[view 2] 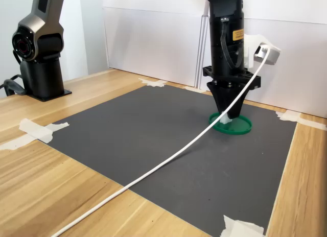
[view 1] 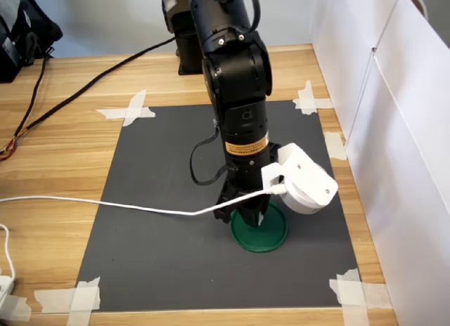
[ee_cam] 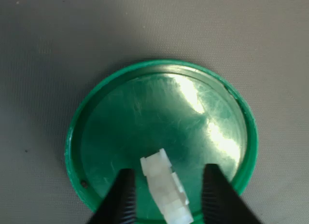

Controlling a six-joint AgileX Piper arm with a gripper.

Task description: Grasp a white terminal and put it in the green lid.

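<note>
First exterior view: the black claw [view 1: 247, 215] points down over the round green lid [view 1: 269, 237] on the dark matte mat [view 1: 155, 199]; a white cable [view 1: 105, 204] crosses in front.
Wrist view: the ridged white terminal [ee_cam: 164, 188] sits between the claw's spread fingers [ee_cam: 120, 197], contact unclear, above the glossy, scratched lid floor.
Second exterior view: the terminal [view 2: 225, 119] is at the claw tip, above the lid; taped mat corners [view 2: 38, 129] lie well apart.

I count one white terminal [ee_cam: 164, 190] between my two fingers [ee_cam: 120, 197], one green lid [ee_cam: 96, 103], and one dark grey mat [view 1: 162, 220]. White tape patches [view 1: 128, 109] on the mat corners: four in the first exterior view. White cables [view 1: 105, 205]: one.
</note>
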